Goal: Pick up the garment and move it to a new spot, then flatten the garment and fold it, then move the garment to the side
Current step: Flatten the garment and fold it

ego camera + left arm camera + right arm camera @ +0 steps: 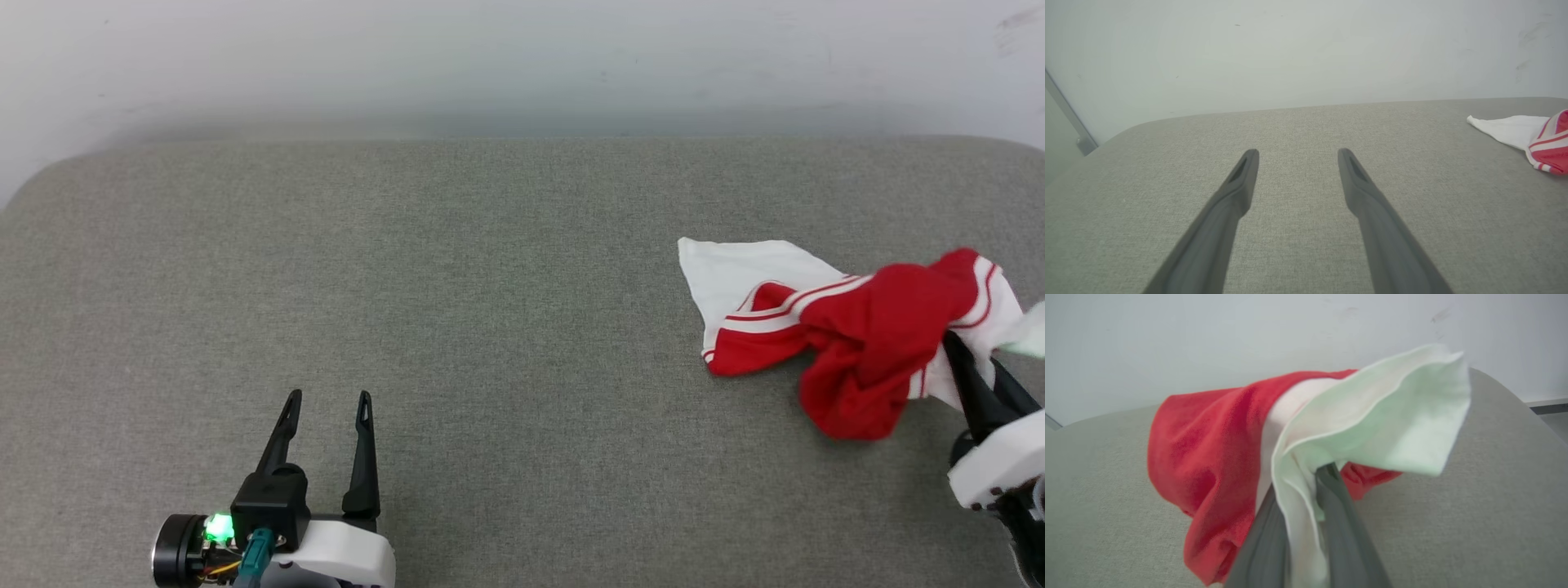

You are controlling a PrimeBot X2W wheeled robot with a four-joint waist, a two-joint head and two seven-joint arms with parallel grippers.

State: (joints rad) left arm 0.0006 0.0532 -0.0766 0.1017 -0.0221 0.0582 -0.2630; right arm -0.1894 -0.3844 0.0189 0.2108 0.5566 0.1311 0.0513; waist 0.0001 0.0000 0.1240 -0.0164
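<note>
The right gripper (1325, 477) is closed on only a thin white fold of the crumpled shirt (865, 343), whose red bulk sags onto the table (490, 286) just beyond it, so a quick lift could pull that fold free; the left gripper (328, 400), wide and empty, sits well apart.

No lettering, number or label can be read on the crumpled garment (865, 343)

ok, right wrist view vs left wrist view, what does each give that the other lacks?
Right wrist: right gripper shut on a white fold of the bunched garment. Left wrist: left gripper open, nothing between its fingers, and the garment's white corner lying flat. Both: the garment, grey table top, pale wall.
</note>
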